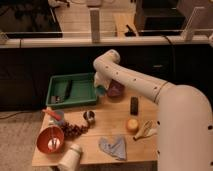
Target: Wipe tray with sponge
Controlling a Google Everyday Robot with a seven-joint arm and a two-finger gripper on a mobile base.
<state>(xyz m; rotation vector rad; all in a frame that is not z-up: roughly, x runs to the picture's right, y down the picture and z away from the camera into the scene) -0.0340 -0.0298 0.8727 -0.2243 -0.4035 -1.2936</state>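
Green tray (pixel 75 90): rear left of counter (pixel 125 150), long axis left-right; dark utensil (pixel 66 89) inside, lengthwise front-to-back. Hand (pixel 101 89): at tray's right rim, grip cannot be told

You've got warm, fairly dim overhead light: the tabletop (pixel 107 129) is evenly lit, with deep shadow past its back edge, beyond the gripper (pixel 101 86).

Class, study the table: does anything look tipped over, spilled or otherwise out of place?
The white cup lies on its side at the table's front left edge, beside the orange bowl. The blue cloth lies crumpled nearby. The claw is at the green tray's right rim. Nothing looks spilled.
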